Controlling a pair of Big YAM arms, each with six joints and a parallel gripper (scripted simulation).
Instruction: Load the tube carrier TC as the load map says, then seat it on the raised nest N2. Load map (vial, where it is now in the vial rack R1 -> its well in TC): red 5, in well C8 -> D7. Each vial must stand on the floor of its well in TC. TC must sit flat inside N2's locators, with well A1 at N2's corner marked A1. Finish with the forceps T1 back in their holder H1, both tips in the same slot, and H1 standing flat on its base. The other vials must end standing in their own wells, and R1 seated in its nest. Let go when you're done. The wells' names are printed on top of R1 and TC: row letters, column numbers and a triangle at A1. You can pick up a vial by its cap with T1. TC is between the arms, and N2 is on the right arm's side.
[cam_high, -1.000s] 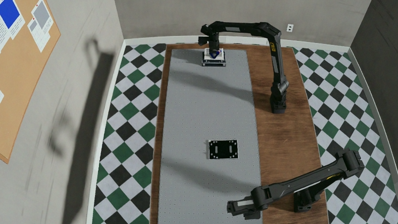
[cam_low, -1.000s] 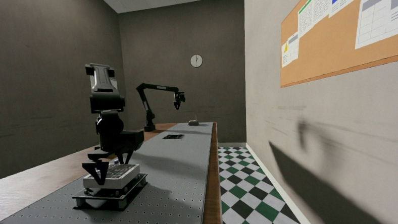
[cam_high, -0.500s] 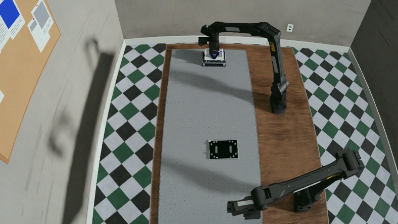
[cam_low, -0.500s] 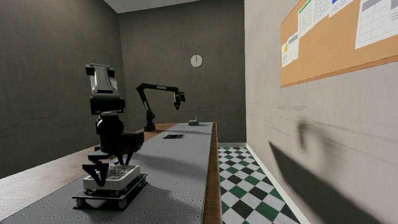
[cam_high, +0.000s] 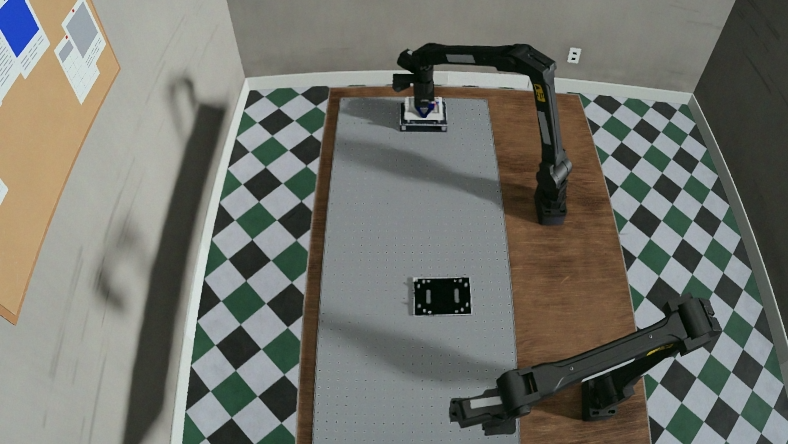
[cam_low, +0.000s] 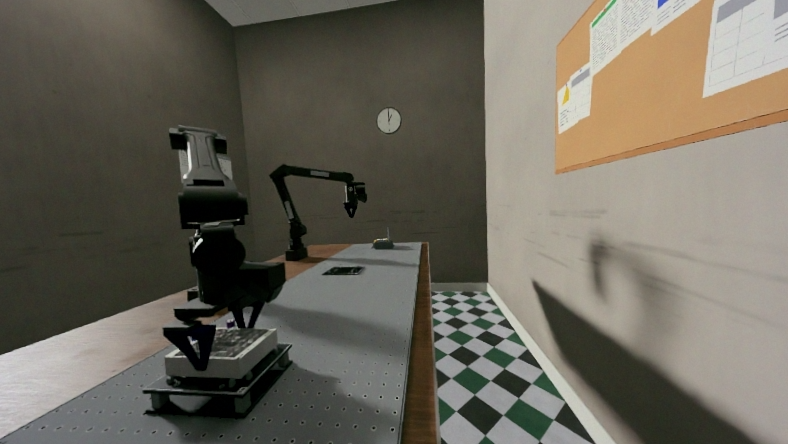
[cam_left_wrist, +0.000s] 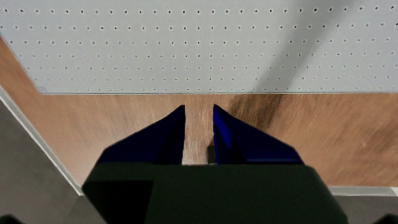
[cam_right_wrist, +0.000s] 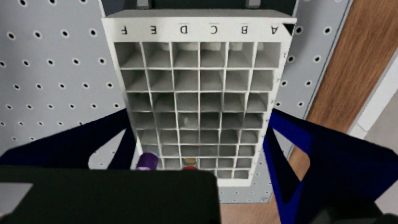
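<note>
Right gripper clamped on carrier TC over raised nest N2; left gripper unladen

Wooden worktop (cam_high: 567, 275) (cam_low: 55, 358) (cam_left_wrist: 125, 125) (cam_right_wrist: 370, 75), with a perforated gray board (cam_high: 413, 220) (cam_low: 341, 319) (cam_left_wrist: 200, 50) (cam_right_wrist: 50, 40) reaching close to one long edge. Both arms are based on the bare wood along the opposite long edge. Right arm (cam_high: 545, 121) (cam_low: 212, 204) reaches to about the middle of the board's short edge on its side; left arm (cam_high: 595, 358) (cam_low: 319, 173) reaches out over the board nearer the other short edge. Flat black nest plate (cam_high: 442, 295) (cam_low: 344, 270) lies between them, well in from the corners. Raised nest N2 (cam_high: 423, 130) (cam_low: 193, 390) (cam_right_wrist: 200, 4) stands near the right arm's short edge. White TC (cam_high: 410, 115) (cam_low: 242, 369) (cam_right_wrist: 200, 19) is directly above N2's plate; can't tell if fully seated. A1 triangle visible on TC, N2's mark not readable.

Right gripper (cam_high: 424, 113) (cam_low: 223, 347) (cam_right_wrist: 201, 112): clenched across TC, a finger on each side. Left gripper (cam_low: 351, 214) (cam_left_wrist: 199, 107): fingers slightly apart, nothing between, above the board. Purple cap (cam_low: 230, 324) (cam_right_wrist: 147, 161) in row F, red cap (cam_right_wrist: 190, 168) around row D, both toward TC's high-number end; red's exact well is unclear, partly hidden.
</note>
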